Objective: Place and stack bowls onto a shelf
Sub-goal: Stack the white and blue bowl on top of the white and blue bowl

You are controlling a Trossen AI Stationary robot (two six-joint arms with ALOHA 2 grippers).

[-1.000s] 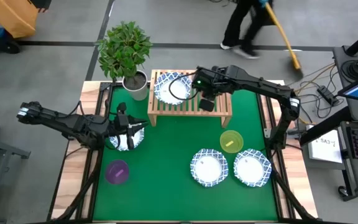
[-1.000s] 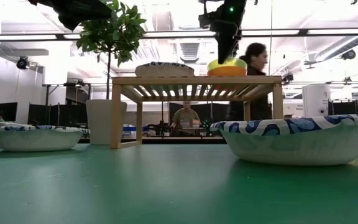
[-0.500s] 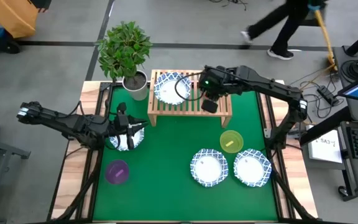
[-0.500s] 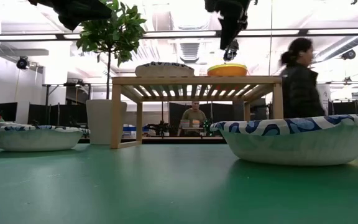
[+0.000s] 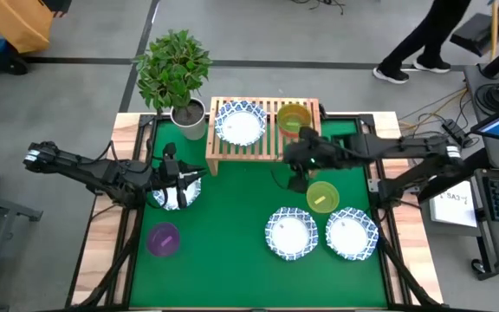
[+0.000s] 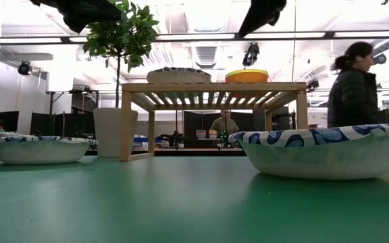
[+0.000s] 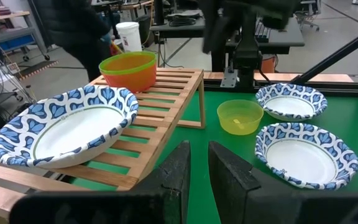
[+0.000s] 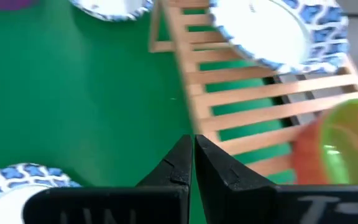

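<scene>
The light-wood shelf [image 5: 267, 146] stands at the far side of the green mat. On its slats rest a white blue-rimmed bowl [image 5: 239, 123] and a green bowl nested in a red bowl [image 7: 129, 70]. My right gripper [image 5: 297, 180] is shut and hovers over the mat just in front of the shelf, beside the yellow-green bowl [image 5: 322, 196]. Two more white bowls [image 5: 290, 233] [image 5: 351, 234] sit near the front edge, and the purple bowl [image 5: 163, 238] sits at front left. My left gripper [image 7: 197, 152], open by a narrow gap, hangs above a fourth white bowl [image 5: 173, 195] at the left.
A potted plant in a white pot [image 5: 189, 114] stands at the shelf's left end. A person walks across the floor beyond the table's far right corner [image 5: 423, 43]. Open mat lies between the purple bowl and the two front white bowls.
My right gripper has lifted off the red and green bowl stack on the shelf's right end and drawn back toward the near edge, now over the mat in front of the shelf. The stack has stayed on the slats. The person has walked to the right.
</scene>
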